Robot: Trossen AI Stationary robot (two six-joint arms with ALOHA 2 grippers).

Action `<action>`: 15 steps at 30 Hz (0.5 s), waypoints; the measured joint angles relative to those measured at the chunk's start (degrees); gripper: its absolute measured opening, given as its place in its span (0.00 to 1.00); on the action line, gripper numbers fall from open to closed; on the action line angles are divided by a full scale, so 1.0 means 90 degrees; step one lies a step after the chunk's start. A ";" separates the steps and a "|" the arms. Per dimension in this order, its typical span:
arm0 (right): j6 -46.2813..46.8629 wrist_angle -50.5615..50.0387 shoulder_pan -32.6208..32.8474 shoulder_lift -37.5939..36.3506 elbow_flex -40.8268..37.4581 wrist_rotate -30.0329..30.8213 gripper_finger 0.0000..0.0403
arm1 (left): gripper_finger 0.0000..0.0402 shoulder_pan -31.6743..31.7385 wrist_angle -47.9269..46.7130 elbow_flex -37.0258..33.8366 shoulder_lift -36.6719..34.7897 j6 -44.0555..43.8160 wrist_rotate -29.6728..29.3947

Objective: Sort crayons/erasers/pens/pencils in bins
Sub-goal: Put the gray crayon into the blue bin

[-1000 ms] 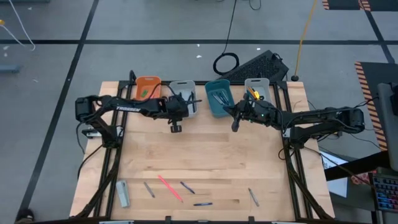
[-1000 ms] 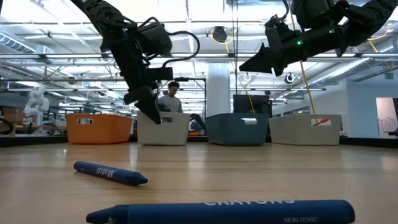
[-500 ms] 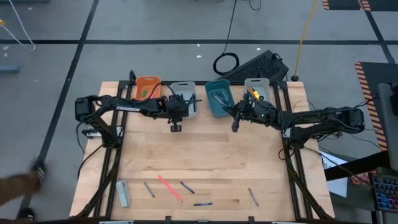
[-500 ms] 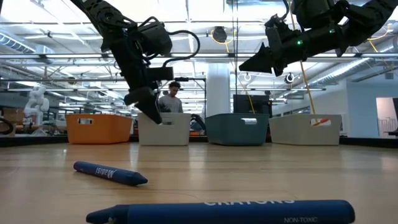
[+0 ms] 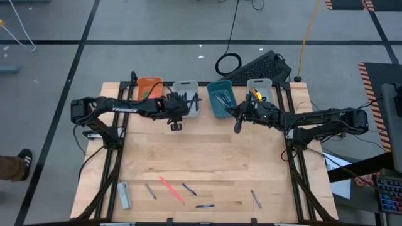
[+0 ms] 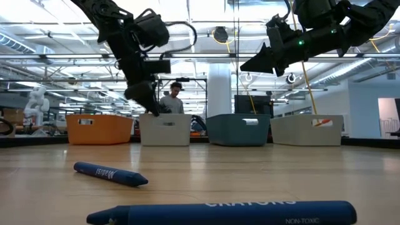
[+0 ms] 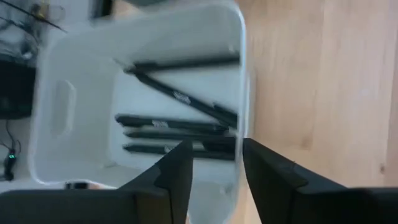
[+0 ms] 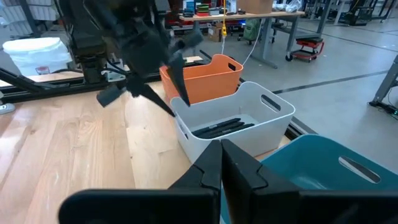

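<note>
Right now the left tool [image 7: 214, 165] is hanging partly open and empty at the rim of the pale grey-white rounded plastic bin [image 7: 50, 112] holding dark slim pens [image 7: 177, 134], while the right tool [image 8: 221, 163], closed on nothing, is waiting by the teal plastic bin [image 5: 220, 99]. Descending from here, its fingers could be clipping that rim and shoving the bin; loose sticks [image 5: 171, 189] are lying well apart on the worktop [image 5: 207, 150].

left tool [image 7: 211, 163]: raised, fingers parted | right tool [image 8: 222, 163]: raised, fingers together

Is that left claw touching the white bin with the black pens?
Cannot tell. The left gripper hangs open over the white bin rim in the left wrist view; no view shows contact plainly.
</note>
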 joint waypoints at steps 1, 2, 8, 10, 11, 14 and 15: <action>0.0000 0.0000 0.0000 0.0000 0.0000 0.0002 0.00 | 0.36 -0.0003 0.0052 0.0001 -0.0048 -0.0029 -0.0010; -0.0002 -0.0002 0.0000 0.0000 0.0000 0.0000 0.00 | 0.37 -0.0003 0.0085 0.0010 -0.0099 -0.0049 -0.0010; 0.0000 0.0001 0.0000 0.0001 0.0000 -0.0022 0.00 | 0.42 0.0000 -0.0387 0.0006 -0.0223 -0.0372 -0.0072; 0.0000 0.0000 0.0000 0.0001 0.0000 -0.0022 0.00 | 0.44 -0.0068 -0.0545 0.0000 -0.0308 -0.0370 -0.0436; 0.0000 0.0000 0.0000 0.0002 0.0000 -0.0022 0.00 | 0.44 -0.0123 -0.0644 0.0000 -0.0395 -0.0380 -0.0691; -0.0001 0.0000 0.0000 0.0000 0.0000 -0.0022 0.00 | 0.40 -0.0356 -0.0908 0.0000 -0.0803 -0.0497 -0.1182; -0.0007 -0.0002 0.0000 0.0000 0.0000 -0.0022 0.00 | 0.37 -0.0436 -0.0990 0.0002 -0.0959 -0.0619 -0.1173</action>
